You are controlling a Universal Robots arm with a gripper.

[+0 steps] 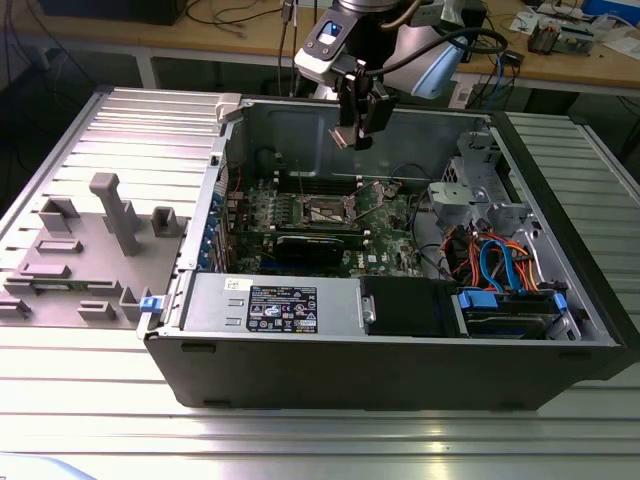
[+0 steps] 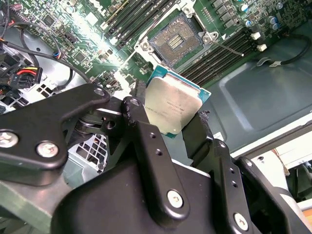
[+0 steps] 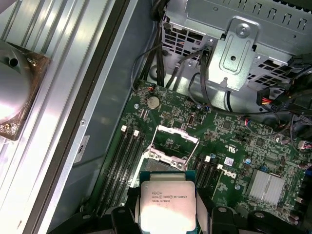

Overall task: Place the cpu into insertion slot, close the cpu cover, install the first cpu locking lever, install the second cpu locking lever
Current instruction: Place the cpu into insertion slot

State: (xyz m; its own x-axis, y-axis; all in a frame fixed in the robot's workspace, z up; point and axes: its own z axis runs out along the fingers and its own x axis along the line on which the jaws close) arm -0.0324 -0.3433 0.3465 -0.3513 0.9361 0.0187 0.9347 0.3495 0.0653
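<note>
My gripper [image 1: 352, 135] hangs above the open computer case, over the green board, shut on the cpu [image 1: 340, 138]. In both wrist views the cpu [image 2: 171, 108] [image 3: 165, 204] is a pale silvery square chip clamped by its edges between my black fingers [image 2: 141, 129]. Below it, apart from the chip, lies the insertion slot [image 2: 175, 41] [image 1: 325, 210], a dark square recess with a silver rim and nothing in it. The cpu cover [image 3: 173, 141] stands raised at the slot's edge on the drive cage side. A thin metal lever [image 2: 226, 48] sticks out beside the slot.
A black graphics card [image 1: 320, 243] lies just in front of the slot, with a labelled silver-grey box [image 1: 280, 305] nearer the case front. A metal drive cage [image 1: 480, 190] and orange and blue cables [image 1: 495, 260] sit at the exterior view's right. Memory slots [image 3: 126, 161] flank the socket.
</note>
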